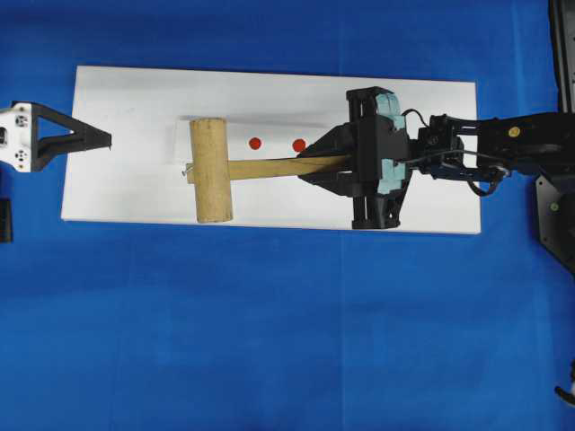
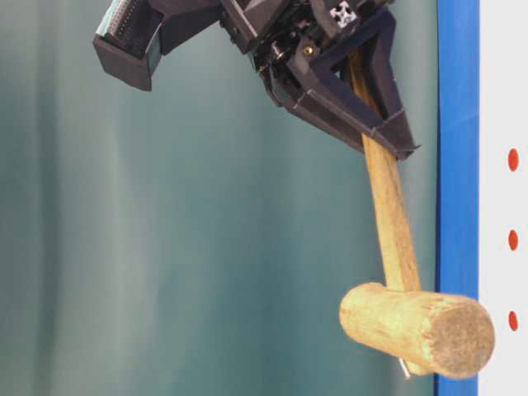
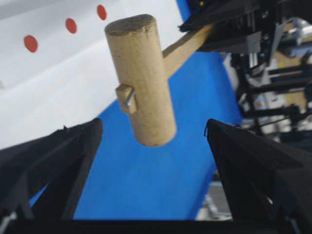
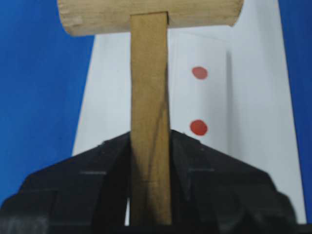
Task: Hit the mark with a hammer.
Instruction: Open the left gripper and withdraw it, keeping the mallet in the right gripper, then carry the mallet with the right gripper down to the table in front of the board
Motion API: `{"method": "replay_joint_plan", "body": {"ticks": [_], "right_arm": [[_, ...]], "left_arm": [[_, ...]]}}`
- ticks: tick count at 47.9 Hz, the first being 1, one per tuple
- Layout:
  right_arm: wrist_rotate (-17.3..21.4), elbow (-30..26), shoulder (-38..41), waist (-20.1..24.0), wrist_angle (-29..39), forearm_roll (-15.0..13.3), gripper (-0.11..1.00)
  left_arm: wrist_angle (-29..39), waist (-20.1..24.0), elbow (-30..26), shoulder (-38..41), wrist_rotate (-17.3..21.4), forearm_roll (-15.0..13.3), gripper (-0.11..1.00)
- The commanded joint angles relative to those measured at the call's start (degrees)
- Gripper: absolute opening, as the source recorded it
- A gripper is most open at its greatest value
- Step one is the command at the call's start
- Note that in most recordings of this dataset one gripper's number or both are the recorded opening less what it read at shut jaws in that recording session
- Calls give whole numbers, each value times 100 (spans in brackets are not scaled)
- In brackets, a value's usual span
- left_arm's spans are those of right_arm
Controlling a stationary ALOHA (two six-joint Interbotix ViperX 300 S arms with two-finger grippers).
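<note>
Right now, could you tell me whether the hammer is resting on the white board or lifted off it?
Lifted. The table-level view shows the hammer hanging in the air with its head clear of the white board, held by its handle in the right tool.

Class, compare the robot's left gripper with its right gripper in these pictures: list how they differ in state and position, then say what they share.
1. The left gripper is open and holds nothing; the right gripper is shut on the hammer handle.
2. In the overhead view the left gripper sits at the white board's left edge; the right gripper is over the board.
3. The left gripper is apart from the hammer; the right carries it, lifted.

Shared: both have black fingers and point towards the hammer head.
</note>
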Motion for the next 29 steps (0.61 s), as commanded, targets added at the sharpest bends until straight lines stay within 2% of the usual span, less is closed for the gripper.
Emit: {"method": "replay_joint_plan", "body": {"ticks": [1, 7, 22, 29], "right_arm": [[9, -97, -167, 9, -114, 35, 8], [9, -97, -167, 9, -132, 97, 8], [9, -88, -167, 26, -167, 571, 8], [9, -88, -167, 114, -158, 809, 8]], "left_arm": [[-88, 53, -70, 53, 272, 70, 90], [-123, 211, -70, 53, 1081, 70, 90], [-114, 369, -62, 53, 4113, 62, 90], [-123, 413, -62, 53, 4939, 35, 90]]}}
